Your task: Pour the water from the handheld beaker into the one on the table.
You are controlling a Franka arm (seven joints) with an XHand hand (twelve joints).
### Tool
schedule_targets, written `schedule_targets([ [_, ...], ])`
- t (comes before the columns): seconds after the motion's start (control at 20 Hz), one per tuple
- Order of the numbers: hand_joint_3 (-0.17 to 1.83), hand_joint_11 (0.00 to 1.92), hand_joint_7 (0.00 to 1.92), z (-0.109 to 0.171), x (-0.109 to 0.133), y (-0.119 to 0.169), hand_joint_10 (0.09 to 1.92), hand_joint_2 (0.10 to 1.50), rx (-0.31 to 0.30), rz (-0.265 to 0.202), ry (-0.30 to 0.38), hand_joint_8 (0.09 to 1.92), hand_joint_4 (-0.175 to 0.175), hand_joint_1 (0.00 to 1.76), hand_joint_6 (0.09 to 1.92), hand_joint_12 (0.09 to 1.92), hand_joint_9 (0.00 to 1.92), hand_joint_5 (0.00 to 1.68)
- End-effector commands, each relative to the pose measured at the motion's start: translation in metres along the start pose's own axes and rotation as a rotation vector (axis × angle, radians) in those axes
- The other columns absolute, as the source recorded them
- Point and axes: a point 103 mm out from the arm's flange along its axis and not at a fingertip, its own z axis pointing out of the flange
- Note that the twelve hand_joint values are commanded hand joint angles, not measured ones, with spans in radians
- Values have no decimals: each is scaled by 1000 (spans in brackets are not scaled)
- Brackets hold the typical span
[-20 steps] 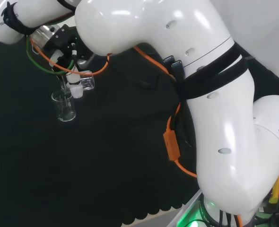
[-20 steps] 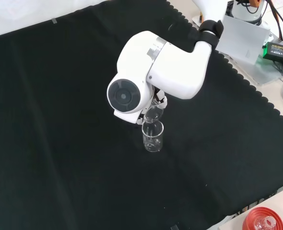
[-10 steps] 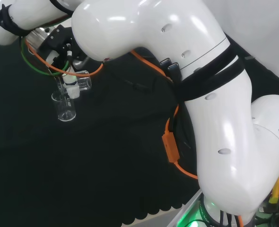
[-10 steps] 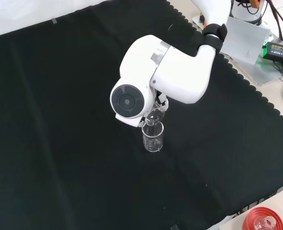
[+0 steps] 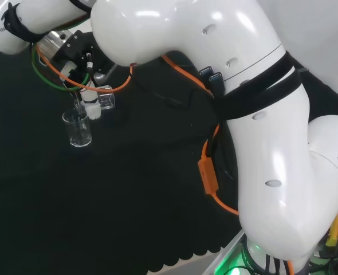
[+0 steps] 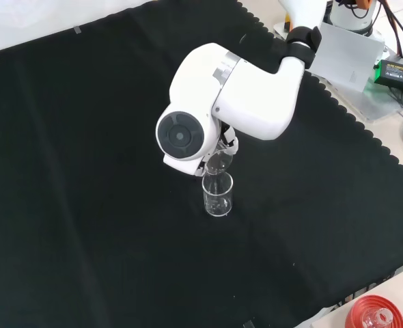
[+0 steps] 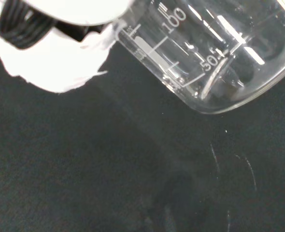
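Hand (image 5: 84, 98) grasping a clear beaker (image 5: 105, 101), fingers curled round it, tipped on its side above the cloth (image 5: 129, 189) in head view. Most of the hand is hidden there behind the arm (image 5: 215, 69) and its orange cable (image 5: 208, 172). In front view the arm's link with the grey cap stands in front of the hand, and just the tilted glass (image 6: 218, 162) pokes out under it.

Second beaker (image 5: 78, 128) stands upright on the cloth, just below and left of the held one in head view; in front view it (image 6: 217, 194) sits directly under the tilted mouth, the two glass edges close to touching, can't tell if they do. No stream visible. Can't make out a water level in either one.

Wrist view: held beaker (image 7: 205, 53) close up, white graduation marks on its wall. White blurred part of the hand (image 7: 55, 58) beside it. Faint scratches and smudges on the cloth beyond, hard to make out.

Red ribbed stand (image 6: 376, 313) at the near right edge in front view, cut off by the frame.
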Motion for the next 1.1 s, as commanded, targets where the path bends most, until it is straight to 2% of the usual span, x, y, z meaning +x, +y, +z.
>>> schedule_targets([
  [0.05, 562, 1253, 1902, 1, -2, -1, 87, 705, -4, 6, -3, 87, 23, 1165, 599, 886, 1620, 1293],
  [0.15, 561, 1259, 1902, 2, -4, -2, 87, 705, -12, 9, 0, 87, 18, 1166, 598, 880, 1621, 1293],
  [0.25, 561, 1262, 1902, -7, 6, 1, 87, 705, -2, 14, -12, 87, 17, 1166, 598, 879, 1621, 1293],
  [0.55, 559, 1290, 1917, 2, -4, -3, 87, 706, -3, 12, -9, 87, 12, 1167, 598, 879, 1633, 1293],
  [1.1, 559, 1297, 1920, 0, -4, -5, 87, 706, 29, 17, -38, 87, 8, 1168, 596, 870, 1637, 1294],
])
